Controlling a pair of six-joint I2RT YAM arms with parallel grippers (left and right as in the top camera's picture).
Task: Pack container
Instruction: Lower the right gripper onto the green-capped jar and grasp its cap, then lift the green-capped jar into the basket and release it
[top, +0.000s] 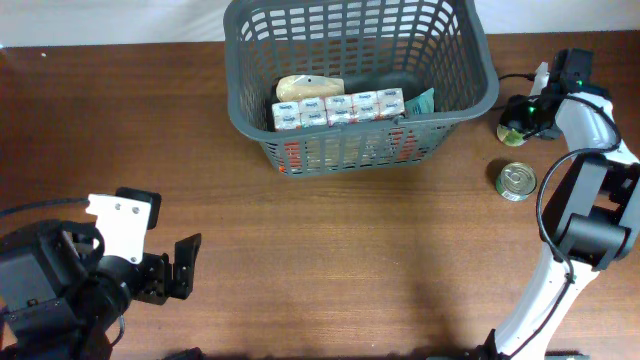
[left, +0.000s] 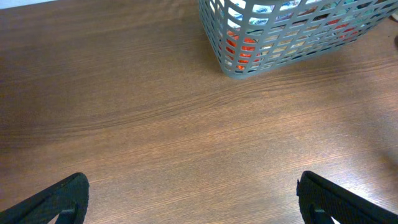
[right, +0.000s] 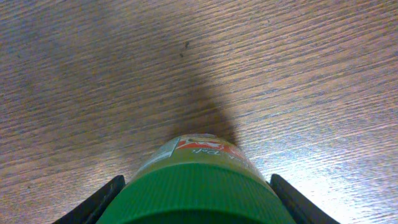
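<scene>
The dark grey lattice basket (top: 460, 60) stands at the back centre of the table and holds a tan loaf-like pack (top: 310, 87), a row of white cartons (top: 340, 108) and a teal packet (top: 422, 101). Its corner shows in the left wrist view (left: 230, 62). My right gripper (top: 522, 112) is to the right of the basket, its fingers tight against both sides of a green-lidded jar (right: 196, 193). The jar appears to rest on the table. My left gripper (top: 185, 268) is open and empty at the front left, high over bare wood (left: 193, 202).
A small silver tin can (top: 516, 181) stands on the table just in front of the jar, to the right of the basket. The right arm's base rises at the front right corner (top: 560, 270).
</scene>
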